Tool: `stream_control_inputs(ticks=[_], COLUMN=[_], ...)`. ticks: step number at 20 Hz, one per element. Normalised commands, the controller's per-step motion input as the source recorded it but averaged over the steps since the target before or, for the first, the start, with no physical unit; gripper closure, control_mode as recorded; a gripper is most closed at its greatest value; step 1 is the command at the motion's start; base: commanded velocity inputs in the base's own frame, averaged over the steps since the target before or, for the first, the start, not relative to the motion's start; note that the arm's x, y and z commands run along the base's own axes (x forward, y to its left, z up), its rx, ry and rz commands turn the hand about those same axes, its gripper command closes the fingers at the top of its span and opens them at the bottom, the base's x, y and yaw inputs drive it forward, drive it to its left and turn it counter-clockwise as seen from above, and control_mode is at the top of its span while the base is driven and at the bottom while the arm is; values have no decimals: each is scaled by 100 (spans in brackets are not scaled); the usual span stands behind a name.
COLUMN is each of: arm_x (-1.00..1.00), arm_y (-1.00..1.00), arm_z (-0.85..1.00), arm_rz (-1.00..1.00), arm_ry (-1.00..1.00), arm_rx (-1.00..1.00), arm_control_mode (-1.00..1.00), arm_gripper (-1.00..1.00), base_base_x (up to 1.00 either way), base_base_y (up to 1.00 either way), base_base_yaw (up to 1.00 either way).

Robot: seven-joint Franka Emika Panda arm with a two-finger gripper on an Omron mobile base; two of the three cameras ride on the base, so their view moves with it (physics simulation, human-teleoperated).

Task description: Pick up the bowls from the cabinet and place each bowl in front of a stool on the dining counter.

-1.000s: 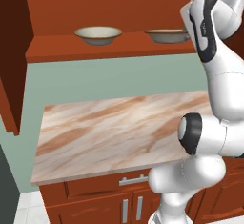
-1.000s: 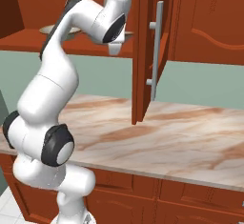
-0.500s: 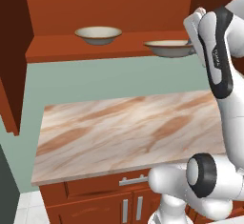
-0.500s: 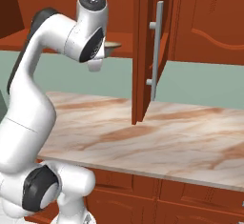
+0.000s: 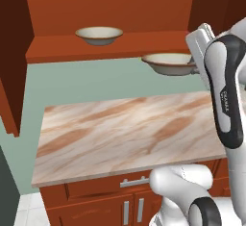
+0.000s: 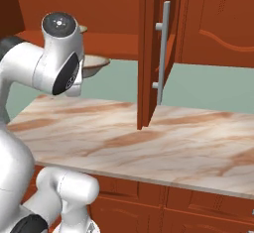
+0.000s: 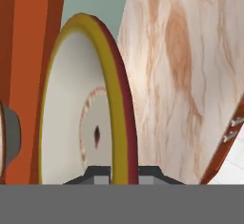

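Left base view: cabinet [image 5: 110, 47] stood open, doors swung aside for shelf access | marble counter [image 5: 125, 133] lay below it | one bowl [image 5: 99, 35] sat far left on the shelf, not yet taken | second bowl [image 5: 169, 63] hung off the shelf to the right, held level | gripper [image 7: 121, 173] pinched its rim, likely for carrying.

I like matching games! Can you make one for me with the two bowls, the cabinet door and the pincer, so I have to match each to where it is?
Things:
1. bowl on the left
2. bowl on the right
3. cabinet door
4. pincer

Places or states:
A. swung open over the marble counter
B. resting on the cabinet shelf
C. shut on a bowl's rim
D. in the air, off the shelf

Pairs: 1-B, 2-D, 3-A, 4-C
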Motion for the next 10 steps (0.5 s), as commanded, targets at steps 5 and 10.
stream_control_inputs(ticks=[5,10], arm_x=[-81,-64], arm_y=[22,9], arm_z=[-16,-6], arm_rz=[0,0], arm_ry=[0,-1], arm_rx=[0,0], arm_control_mode=[-100,-100], arm_gripper=[100,100], base_base_x=[0,0], base_base_y=[0,0], base_base_yaw=[0,0])
